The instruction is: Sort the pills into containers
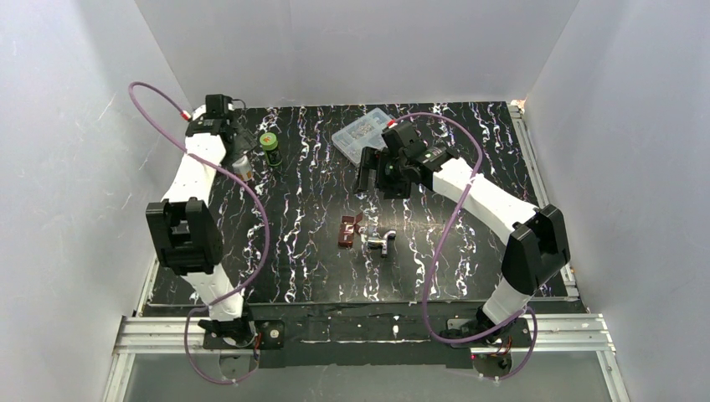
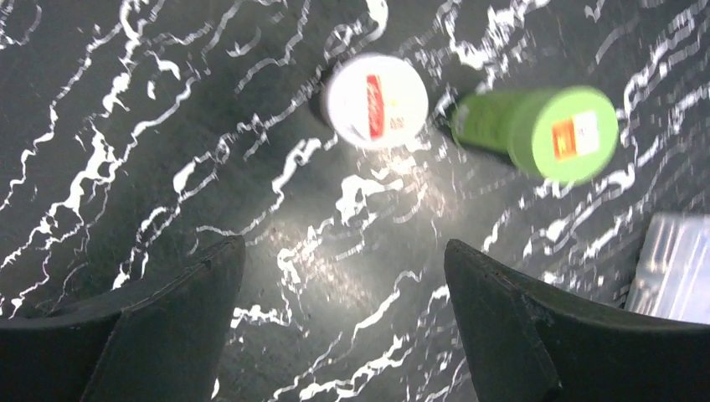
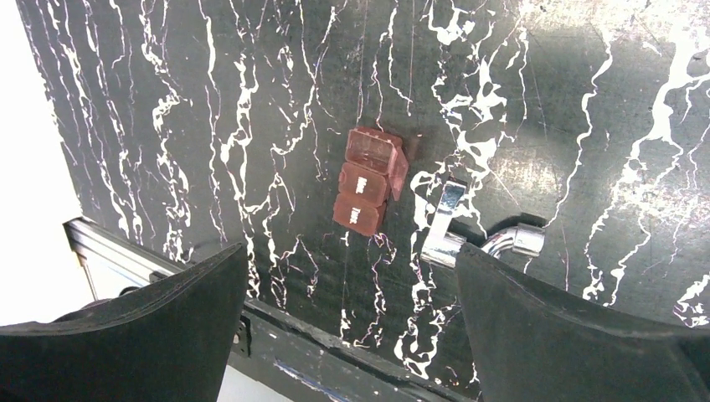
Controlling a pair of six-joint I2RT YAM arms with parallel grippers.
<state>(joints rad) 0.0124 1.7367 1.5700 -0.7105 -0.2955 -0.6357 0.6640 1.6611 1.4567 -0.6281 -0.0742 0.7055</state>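
Observation:
The small dark red-brown container case (image 1: pixel 347 230) lies mid-table; in the right wrist view (image 3: pixel 368 180) it shows three compartments, the top lid flipped open, two with pale marks. No loose pills show. My right gripper (image 1: pixel 374 177) hangs open and empty above the table, farther back than the case; its jaws (image 3: pixel 343 318) stand wide apart. My left gripper (image 1: pixel 243 141) is at the back left, open and empty (image 2: pixel 343 327), near a white bottle (image 2: pixel 375 100) and a green bottle (image 2: pixel 544 130).
A shiny silver metal piece (image 1: pixel 378 242) lies right of the case, also in the right wrist view (image 3: pixel 481 239). A clear compartment box (image 1: pixel 362 134) sits at the back centre; its corner shows in the left wrist view (image 2: pixel 676 268). The table's near edge rail (image 3: pixel 318 335) is below.

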